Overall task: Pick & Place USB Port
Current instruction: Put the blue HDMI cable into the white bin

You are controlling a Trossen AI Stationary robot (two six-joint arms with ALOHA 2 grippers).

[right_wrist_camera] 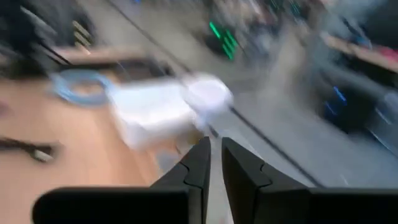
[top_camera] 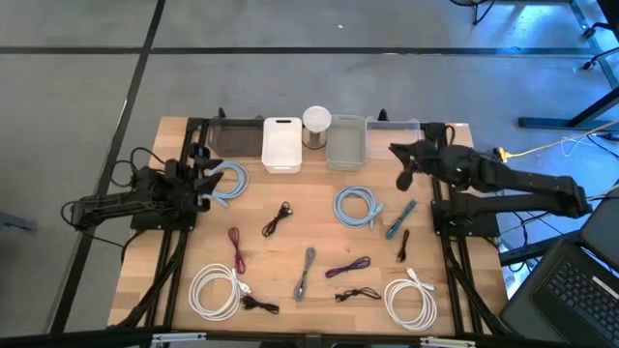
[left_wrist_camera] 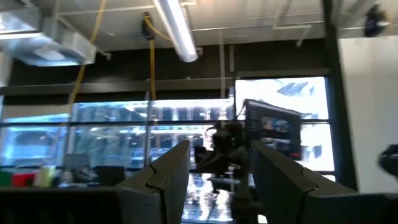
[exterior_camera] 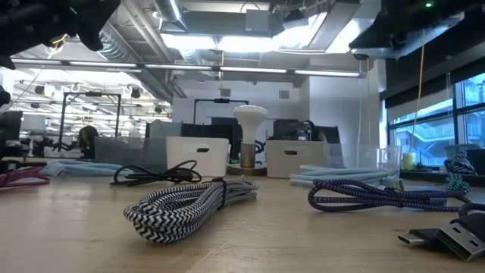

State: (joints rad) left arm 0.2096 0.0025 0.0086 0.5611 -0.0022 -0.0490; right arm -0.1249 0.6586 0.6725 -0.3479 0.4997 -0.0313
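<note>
The left gripper (top_camera: 205, 186) hovers to the left of the white bin (top_camera: 281, 143), fingers well apart and empty. The right gripper (top_camera: 404, 180), to the bin's right past the grey bin (top_camera: 346, 142), is nearly closed on nothing. The USB cables lie scattered in front of the white bin. A pale blue cable (top_camera: 230, 182) is just beside the left gripper, so that arm looks nearer. Its loop runs towards the bin.
</note>
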